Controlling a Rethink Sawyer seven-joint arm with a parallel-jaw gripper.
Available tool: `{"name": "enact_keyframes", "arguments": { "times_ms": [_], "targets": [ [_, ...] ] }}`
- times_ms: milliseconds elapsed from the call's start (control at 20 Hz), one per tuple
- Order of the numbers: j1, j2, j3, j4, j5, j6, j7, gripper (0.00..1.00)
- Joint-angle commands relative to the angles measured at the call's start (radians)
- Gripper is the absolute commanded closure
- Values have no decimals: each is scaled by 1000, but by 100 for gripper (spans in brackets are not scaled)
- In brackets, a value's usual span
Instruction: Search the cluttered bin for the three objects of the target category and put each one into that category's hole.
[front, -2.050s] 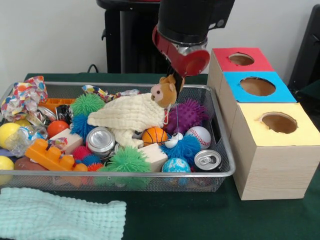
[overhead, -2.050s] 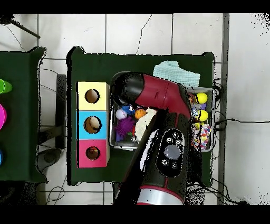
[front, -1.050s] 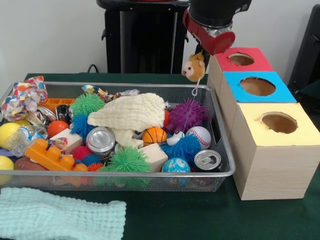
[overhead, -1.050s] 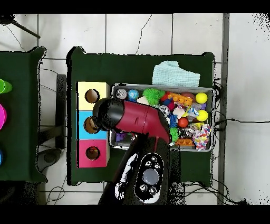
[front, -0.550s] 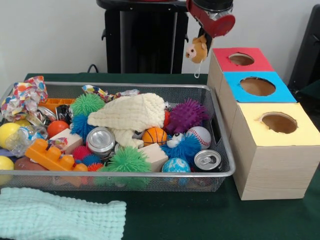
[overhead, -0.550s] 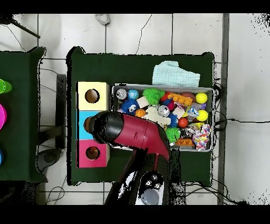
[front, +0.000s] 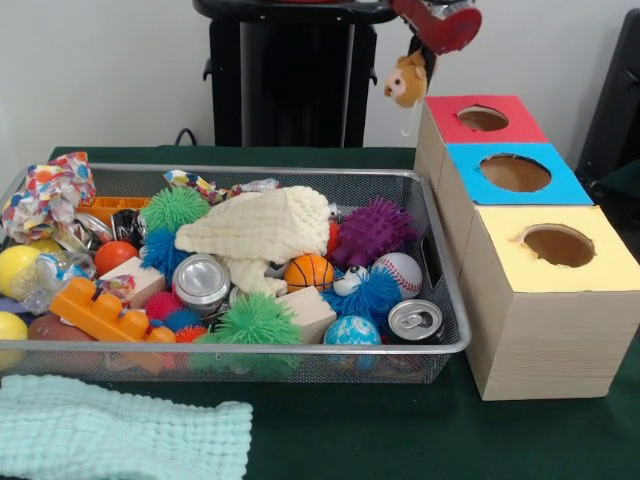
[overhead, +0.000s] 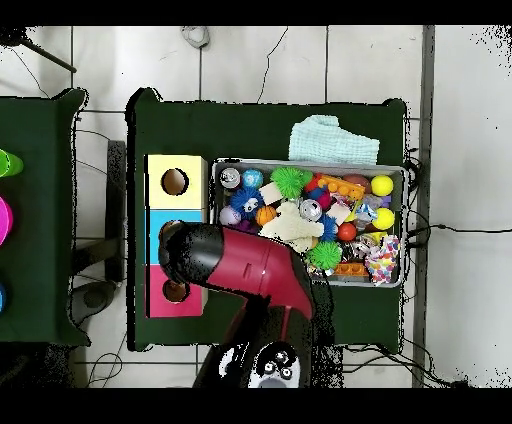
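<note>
A small brown plush monkey (front: 405, 79) hangs in the air just left of the red-topped box (front: 462, 131), a little above its top, with a thin white loop dangling below it. My gripper (front: 420, 60) is shut on the plush from above, and only its red lower end shows at the top edge. In the overhead view my arm (overhead: 205, 255) covers the join of the blue-topped box (overhead: 157, 226) and the red-topped box (overhead: 160, 300), hiding gripper and plush. Each box top has a round hole, such as the red hole (front: 482, 118).
The wire bin (front: 300, 350) holds a cream cloth (front: 262, 226), spiky balls, a small basketball (front: 308, 271), a baseball (front: 403, 269), two cans and a toy brick. The blue box (front: 545, 187) and yellow box (front: 590, 270) stand nearer. A mint towel (front: 120, 435) lies in front.
The gripper lifted the plush monkey out of the bin, off the cream cloth, and carried it up and right towards the red box. The bin's contents stayed put.
</note>
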Motion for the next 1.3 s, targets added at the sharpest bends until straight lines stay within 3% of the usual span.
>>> {"name": "enact_keyframes", "arguments": {
  "times_ms": [50,500,950,1300],
  "targets": [
    [89,-12,14,41,91,97,323,100],
    [181,8,-19,126,224,-18,372,100],
    [161,33,-7,210,293,-141,250,100],
    [147,16,-6,264,274,-191,183,100]
  ]
}}
